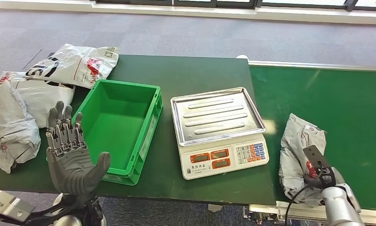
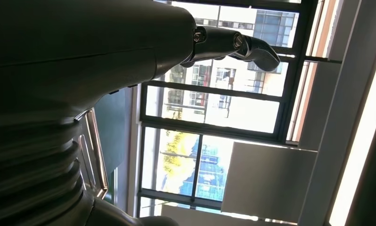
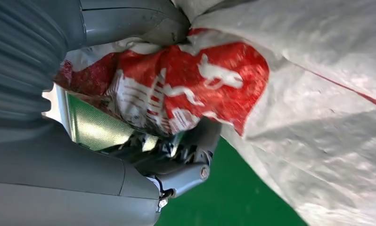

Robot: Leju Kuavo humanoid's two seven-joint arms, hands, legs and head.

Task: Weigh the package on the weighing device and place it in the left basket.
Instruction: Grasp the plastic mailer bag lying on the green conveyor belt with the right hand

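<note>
The package (image 1: pixel 299 150) is crinkled grey plastic film with a slight sheen — red print shows on it. The scale (image 1: pixel 219 134) has a ribbed, shiny metal pan over a smooth white plastic body. The basket (image 1: pixel 118 127) is glossy green plastic; the worktop (image 1: pixel 195 75) is matt green.

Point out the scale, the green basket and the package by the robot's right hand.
scale (image 1: pixel 216 114): head view, steel pan.
green basket (image 1: pixel 147 133): head view, right wall.
package (image 1: pixel 297 141): head view, crumpled middle.
</note>
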